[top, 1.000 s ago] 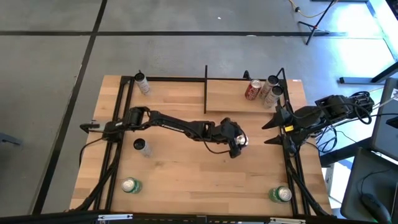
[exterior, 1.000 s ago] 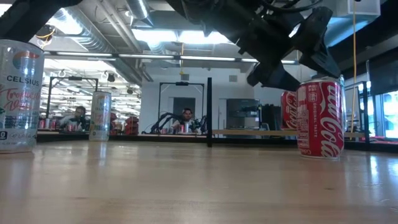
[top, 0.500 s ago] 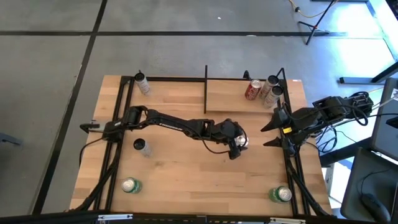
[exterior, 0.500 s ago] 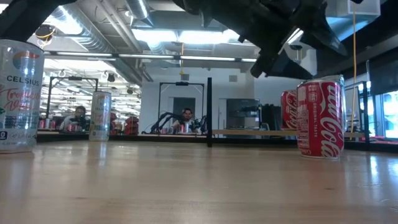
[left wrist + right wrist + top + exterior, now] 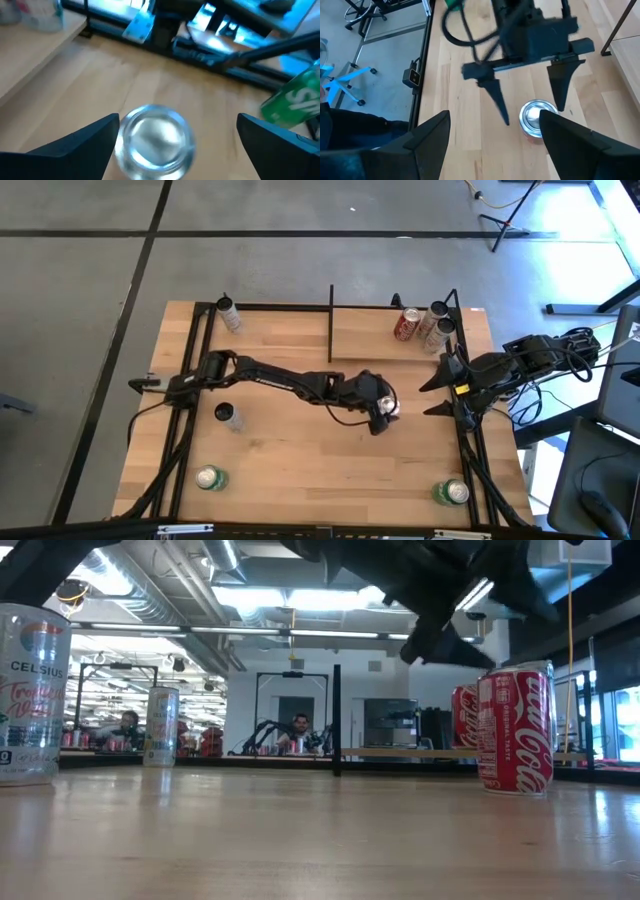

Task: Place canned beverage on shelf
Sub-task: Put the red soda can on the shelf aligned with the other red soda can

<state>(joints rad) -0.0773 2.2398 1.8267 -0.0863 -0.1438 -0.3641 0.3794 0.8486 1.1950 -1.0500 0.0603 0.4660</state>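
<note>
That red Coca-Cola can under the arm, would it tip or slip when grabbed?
The Coca-Cola can stands upright and tall, so a sideways nudge might tip it. Its smooth, round metal wall probably slips easily. The left gripper has its fingers spread open above it.

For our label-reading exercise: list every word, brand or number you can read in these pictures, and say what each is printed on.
"CELSIUS": on the tall white can at the low view's left edge; the script beneath it reads "Tropical Vibe".
"Coca-Cola" with "ORIGINAL TASTE": running vertically on the red can standing on the table.
Slim can farther back: print too small to read.
Green can in the left wrist view: white letters blurred, unreadable.
</note>
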